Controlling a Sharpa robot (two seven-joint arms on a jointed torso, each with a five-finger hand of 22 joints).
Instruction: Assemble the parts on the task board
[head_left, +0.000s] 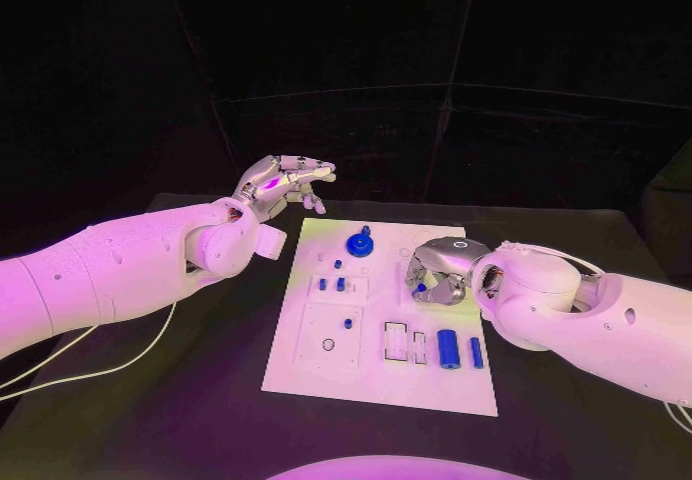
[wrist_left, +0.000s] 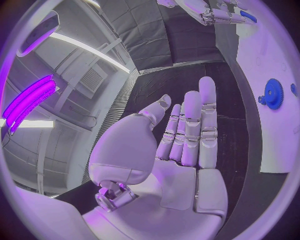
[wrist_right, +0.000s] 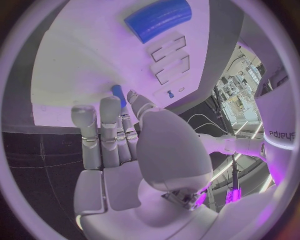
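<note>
I see the white task board (head_left: 378, 385) lying mid-bench with small blue parts on it, among them a blue gear (head_left: 359, 242) at its far end. My right wrist view shows the right robot hand (head_left: 437, 276) pinching a small blue peg (wrist_right: 118, 95) over the board. The left robot hand (head_left: 283, 183) hovers beyond the board's far left corner, fingers straight, holding nothing.

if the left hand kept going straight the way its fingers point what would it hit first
Probably nothing close: the left hand has straight fingers aimed over bare black table beside the task board. Depth is unclear.
</note>
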